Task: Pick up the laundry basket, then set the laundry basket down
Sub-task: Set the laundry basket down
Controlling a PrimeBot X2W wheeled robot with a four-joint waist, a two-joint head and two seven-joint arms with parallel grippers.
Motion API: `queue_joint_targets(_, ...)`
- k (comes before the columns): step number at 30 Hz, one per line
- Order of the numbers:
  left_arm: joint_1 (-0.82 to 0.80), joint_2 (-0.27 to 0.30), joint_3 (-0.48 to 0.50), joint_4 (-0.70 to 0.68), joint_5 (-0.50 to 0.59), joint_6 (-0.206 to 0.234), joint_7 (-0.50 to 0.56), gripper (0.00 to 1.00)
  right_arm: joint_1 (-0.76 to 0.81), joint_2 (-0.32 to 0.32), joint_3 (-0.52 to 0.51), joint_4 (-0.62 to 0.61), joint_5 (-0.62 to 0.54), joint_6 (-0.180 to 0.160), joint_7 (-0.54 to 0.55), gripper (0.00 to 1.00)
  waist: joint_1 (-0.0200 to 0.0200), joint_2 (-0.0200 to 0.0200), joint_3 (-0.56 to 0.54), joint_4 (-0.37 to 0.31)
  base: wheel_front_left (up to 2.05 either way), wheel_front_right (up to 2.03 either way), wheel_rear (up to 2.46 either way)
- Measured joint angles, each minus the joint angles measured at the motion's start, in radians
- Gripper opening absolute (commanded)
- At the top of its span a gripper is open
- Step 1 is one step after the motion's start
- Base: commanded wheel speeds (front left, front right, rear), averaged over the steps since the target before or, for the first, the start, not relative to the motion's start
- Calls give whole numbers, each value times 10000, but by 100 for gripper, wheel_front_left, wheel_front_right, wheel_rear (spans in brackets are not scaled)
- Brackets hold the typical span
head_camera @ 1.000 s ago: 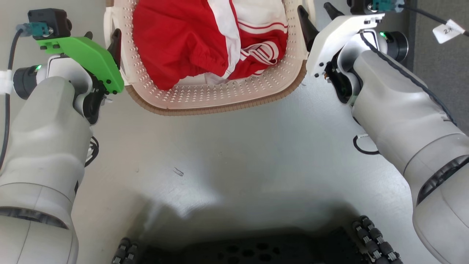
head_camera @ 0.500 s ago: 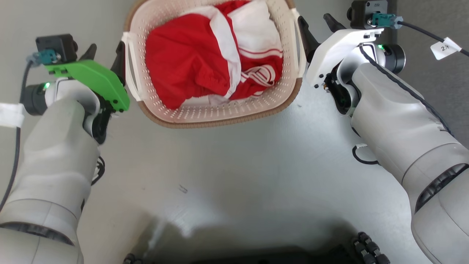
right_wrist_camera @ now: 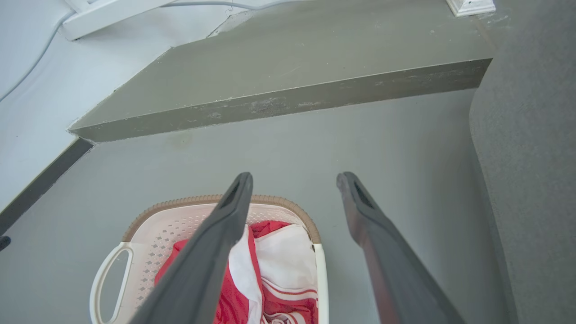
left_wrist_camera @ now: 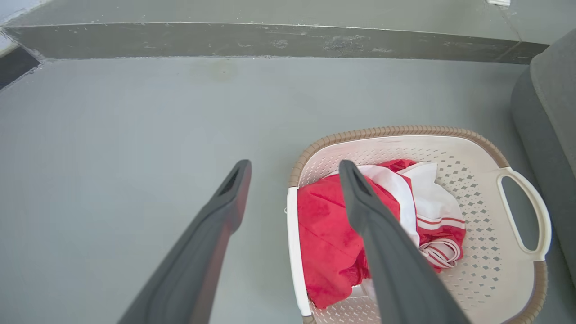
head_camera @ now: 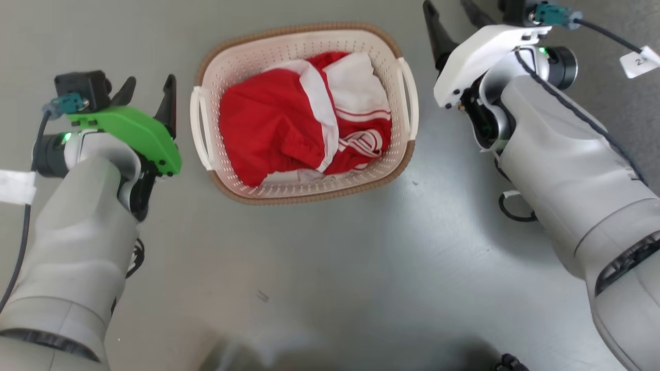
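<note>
Basket: on the floor, between your left gripper and right gripper, touching neither.
Hold: likely light and stiff; take both side handles evenly.
Make: perforated cream plastic, rounded rectangle, brown ribbed rim; soft red-and-white clothing inside.
Grippers: both spread wide, empty.

The left gripper holds its fingers apart. One finger crosses in front of the laundry basket, standing on the grey floor with red-and-white clothes inside.
</note>
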State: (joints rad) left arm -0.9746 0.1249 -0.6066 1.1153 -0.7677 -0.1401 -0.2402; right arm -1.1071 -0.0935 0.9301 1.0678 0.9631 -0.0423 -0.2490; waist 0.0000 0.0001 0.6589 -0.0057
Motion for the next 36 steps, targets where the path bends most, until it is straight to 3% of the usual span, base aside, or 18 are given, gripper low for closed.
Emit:
queue_joint_targets(13,804,238,267,-848,387,35,-115,100,1115,-495,-1396,-1889,-1206,-405,-29,100,0,0,-1221,-39,0,0,0)
queue_joint_targets(24,1643,673,1582,-3413,1149,803,-117,100,2678,-849,-2673,-3777,-2675,-740,-31,100,0,0,-2450,-45,0,0,0)
queue_joint_targets(36,3536,746,2366,-5545,1998,1404,-117,100,4457,-1122,-3862,-5599,-4376,-826,-56,100,0,0,-3582,-99,0,0,0)
